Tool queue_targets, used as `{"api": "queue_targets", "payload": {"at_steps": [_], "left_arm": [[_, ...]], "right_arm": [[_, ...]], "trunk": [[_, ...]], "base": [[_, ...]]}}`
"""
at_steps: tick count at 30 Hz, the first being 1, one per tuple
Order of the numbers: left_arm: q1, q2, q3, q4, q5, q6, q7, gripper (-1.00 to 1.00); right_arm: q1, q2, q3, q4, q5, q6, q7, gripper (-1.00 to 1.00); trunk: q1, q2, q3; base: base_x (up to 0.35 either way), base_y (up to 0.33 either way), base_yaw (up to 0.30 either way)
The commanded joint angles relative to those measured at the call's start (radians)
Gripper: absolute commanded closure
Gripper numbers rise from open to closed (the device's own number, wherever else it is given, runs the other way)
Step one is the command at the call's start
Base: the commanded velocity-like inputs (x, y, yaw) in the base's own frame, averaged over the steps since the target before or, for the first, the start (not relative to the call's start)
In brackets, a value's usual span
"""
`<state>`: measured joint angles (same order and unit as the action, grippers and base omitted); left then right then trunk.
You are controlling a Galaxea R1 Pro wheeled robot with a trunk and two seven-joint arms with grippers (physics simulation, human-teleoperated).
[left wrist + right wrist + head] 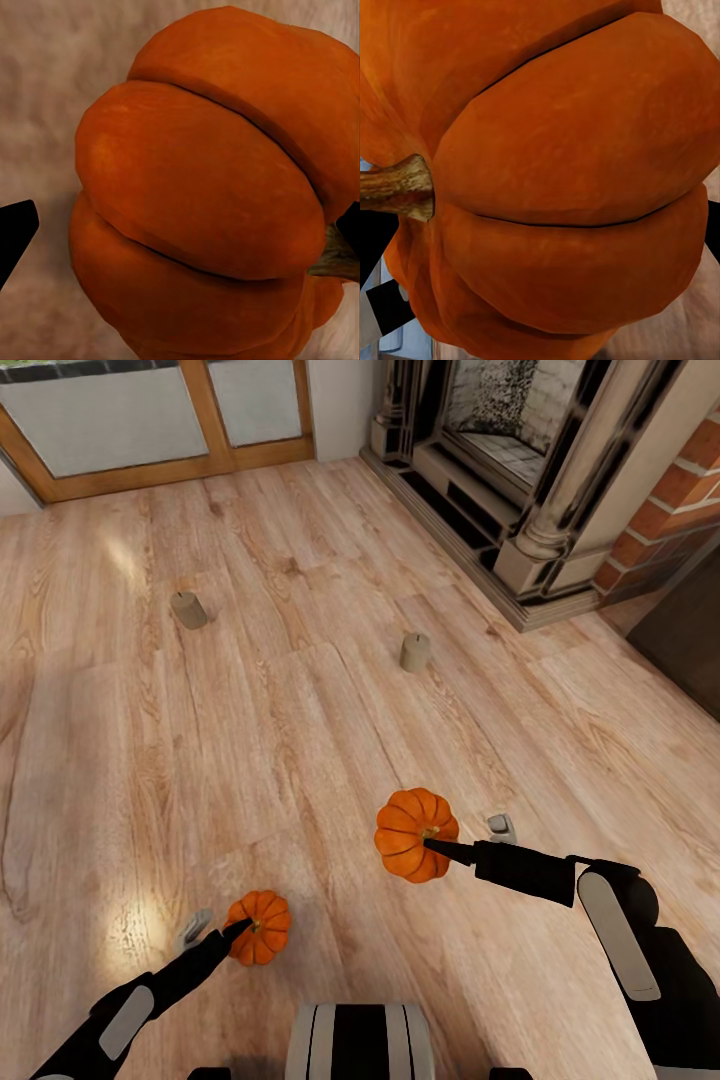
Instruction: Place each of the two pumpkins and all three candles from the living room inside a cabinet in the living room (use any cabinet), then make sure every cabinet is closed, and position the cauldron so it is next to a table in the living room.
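Observation:
I hold two orange ribbed pumpkins above the wooden floor. My left gripper [238,930] is shut on the smaller-looking pumpkin [260,927] near the lower left. In the left wrist view that pumpkin [202,195] sits between the black fingertips [15,236]. My right gripper [440,848] is shut on the other pumpkin [413,835], near its stem. In the right wrist view this pumpkin [562,187] shows its brown stem. Two grey-beige candles stand on the floor ahead, one at the left [188,610] and one nearer the middle [415,652].
A stone fireplace [520,480] with a column and brick side stands at the far right. A dark brown panel [690,645], perhaps the cabinet's end, meets the right edge. A wood-framed glass door [150,420] runs along the far left wall. Open floor lies between me and the candles.

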<state>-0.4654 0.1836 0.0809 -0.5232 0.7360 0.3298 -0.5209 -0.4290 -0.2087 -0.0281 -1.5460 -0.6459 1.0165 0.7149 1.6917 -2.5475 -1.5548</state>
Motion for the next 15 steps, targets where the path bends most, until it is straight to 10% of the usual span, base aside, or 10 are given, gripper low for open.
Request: {"api": "queue_targets", "payload": {"at_steps": [1, 11, 12, 15], "left_arm": [[0.001, -0.001, -0.002, 0.003, -0.014, 0.004, 0.041, -1.0], [0.001, -0.001, -0.001, 0.002, -0.014, 0.004, 0.04, -1.0], [0.001, -0.001, -0.001, 0.002, -0.014, 0.004, 0.04, 1.0], [0.001, -0.001, -0.001, 0.002, -0.014, 0.003, 0.04, 1.0]], "right_arm": [[-0.001, 0.0, -0.001, 0.0, 0.002, 0.005, 0.005, 1.0], [-0.001, 0.0, -0.001, 0.0, 0.002, 0.005, 0.005, 1.0], [-0.001, 0.0, -0.001, 0.0, 0.002, 0.005, 0.005, 1.0], [-0.001, 0.0, -0.001, 0.0, 0.002, 0.005, 0.005, 1.0]], "trunk": [[0.0, 0.0, -0.001], [0.0, 0.0, -0.001], [0.0, 0.0, -0.001], [0.0, 0.0, -0.001]], "base": [[0.0, 0.0, 0.0], [0.0, 0.0, 0.0], [0.0, 0.0, 0.0], [0.0, 0.0, 0.0]]}}
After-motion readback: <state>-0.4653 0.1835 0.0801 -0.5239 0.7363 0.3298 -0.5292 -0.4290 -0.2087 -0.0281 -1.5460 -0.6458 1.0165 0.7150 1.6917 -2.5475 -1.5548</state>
